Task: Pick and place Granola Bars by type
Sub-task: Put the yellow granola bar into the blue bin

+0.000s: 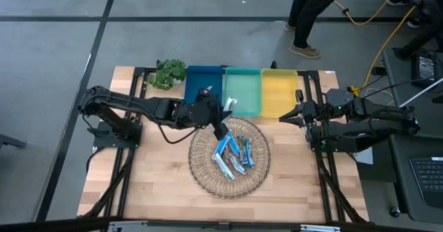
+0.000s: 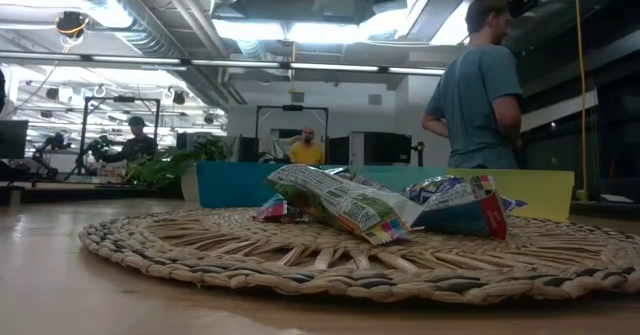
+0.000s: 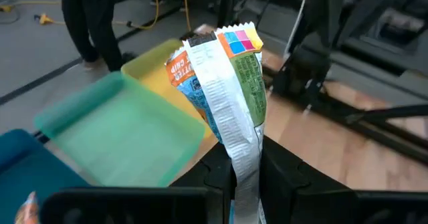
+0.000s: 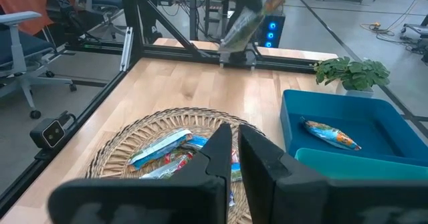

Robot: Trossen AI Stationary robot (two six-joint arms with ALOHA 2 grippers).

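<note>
High view first: the wooden bench (image 1: pixel 159 183) carries 3 bins along its far edge, blue (image 1: pixel 203 79), teal (image 1: pixel 243 86) and yellow (image 1: pixel 279 86), with a round woven mat (image 1: pixel 201 170) just in front of them at the middle. The left arm reaches in over the mat's far rim, and its left gripper (image 1: pixel 225 109) hangs beside the seam between the blue and teal bins. That pincer is clenched on 1 granola bar (image 3: pixel 224 83); from the wrist camera the bar stands straight out of the closed fingers, long axis in line with the gripper, its free end pointing toward the teal and yellow bins ahead. My guess is the drop turns on the bar's type, and blue looks likeliest. The right gripper (image 1: pixel 285 116) waits near the yellow bin's front corner, fingers pressed together and holding nothing.

The remaining bars (image 1: pixel 232 156) lie heaped at the mat's centre, mostly running near edge to far edge. 1 orange-wrapped bar (image 4: pixel 328 133) already lies in the blue bin.
</note>
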